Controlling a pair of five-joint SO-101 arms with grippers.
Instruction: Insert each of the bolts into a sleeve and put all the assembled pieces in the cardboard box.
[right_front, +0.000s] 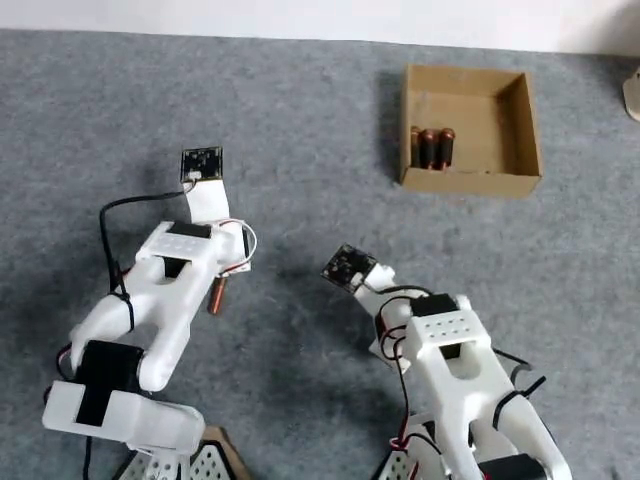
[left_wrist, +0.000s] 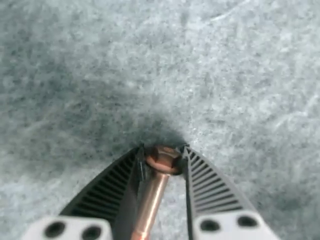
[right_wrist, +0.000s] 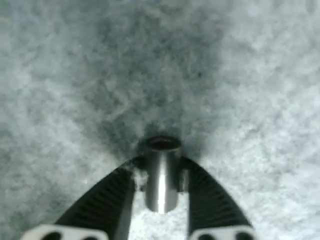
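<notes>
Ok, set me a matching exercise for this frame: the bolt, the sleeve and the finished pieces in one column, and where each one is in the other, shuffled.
Things
1. bolt
2. sleeve
3. assembled pieces

Places
A. lying inside the cardboard box
B. held between the fingers of the left gripper
C. held between the fingers of the right gripper

Pairs: 1-B, 2-C, 3-A
</notes>
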